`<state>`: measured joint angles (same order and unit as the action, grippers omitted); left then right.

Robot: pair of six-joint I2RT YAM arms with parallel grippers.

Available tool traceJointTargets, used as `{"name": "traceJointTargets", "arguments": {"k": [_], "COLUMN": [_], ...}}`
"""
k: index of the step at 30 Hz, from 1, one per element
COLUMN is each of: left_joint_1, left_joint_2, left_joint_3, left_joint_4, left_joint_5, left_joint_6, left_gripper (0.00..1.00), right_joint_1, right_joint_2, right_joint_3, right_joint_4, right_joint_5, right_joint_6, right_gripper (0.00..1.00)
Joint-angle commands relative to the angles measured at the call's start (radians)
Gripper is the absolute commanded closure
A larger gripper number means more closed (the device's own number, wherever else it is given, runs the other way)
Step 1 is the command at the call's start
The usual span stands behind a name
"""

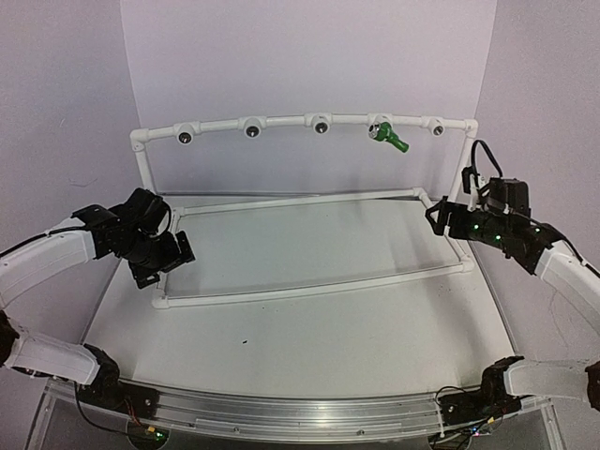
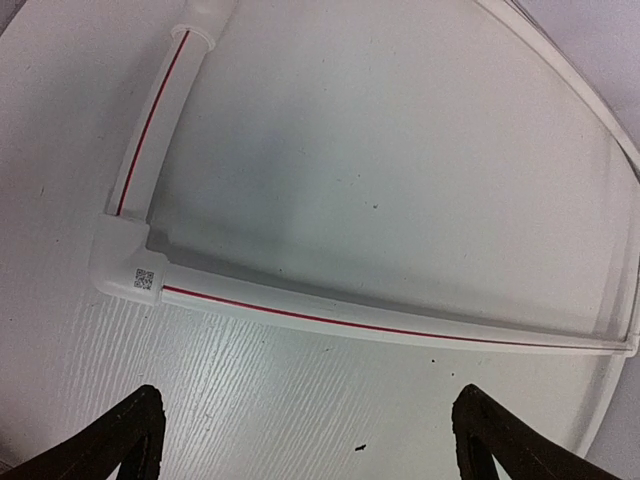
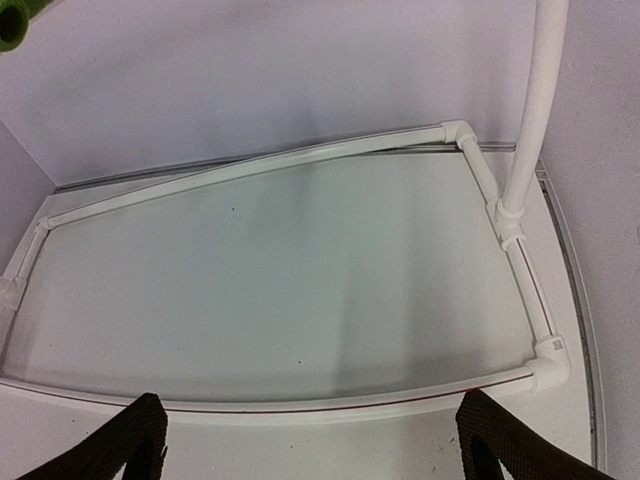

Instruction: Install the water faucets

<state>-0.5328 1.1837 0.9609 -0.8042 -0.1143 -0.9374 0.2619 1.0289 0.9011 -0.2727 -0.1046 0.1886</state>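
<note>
At your left, the left fingers (image 2: pixel 130 440) stand wide apart with nothing between them. They hover over the white wood-grain worktop (image 2: pixel 250 400), just in front of the near-left elbow joint (image 2: pixel 125 265) of the white plastic pipe frame (image 1: pixel 309 286). That elbow carries a small square code label, and a thin red line runs along the pipes meeting there.

The frame lies flat as a rectangle, with two posts holding up a rear top rail (image 1: pixel 286 121). Along the rail you see five white tee fittings (image 1: pixel 252 127) with dark openings facing forward.

The small bright-green plastic tap (image 1: pixel 388 138) sits in the fourth fitting from the left. Its silver ribbed round end is against the fitting, and its bent green body slants down and to the right, clear of the worktop. From the right wrist camera you catch only a green tip of it at the top-left corner (image 3: pixel 14 22).

At your right, the right fingers (image 3: pixel 510 445) are also spread wide and empty. They sit above the frame's right side, near the right post (image 3: pixel 535 110).
</note>
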Motion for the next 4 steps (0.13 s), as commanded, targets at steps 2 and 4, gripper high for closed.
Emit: {"name": "traceJointTargets", "arguments": {"k": [2, 4], "left_joint_1": [0.011, 0.012], "left_joint_2": [0.042, 0.065], "left_joint_3": [0.039, 0.055], "left_joint_4": [-0.028, -0.031], "left_joint_5": [-0.044, -0.039], "left_joint_6": [-0.059, -0.055], "left_gripper": [0.0, 0.0], "right_joint_1": [-0.007, -0.006], "right_joint_2": [0.02, 0.033], "right_joint_3": [0.011, 0.021], "right_joint_4": [0.039, 0.041], "right_joint_5": [-0.042, -0.049], "right_joint_6": [0.012, 0.014], "right_gripper": [0.02, 0.02]}}
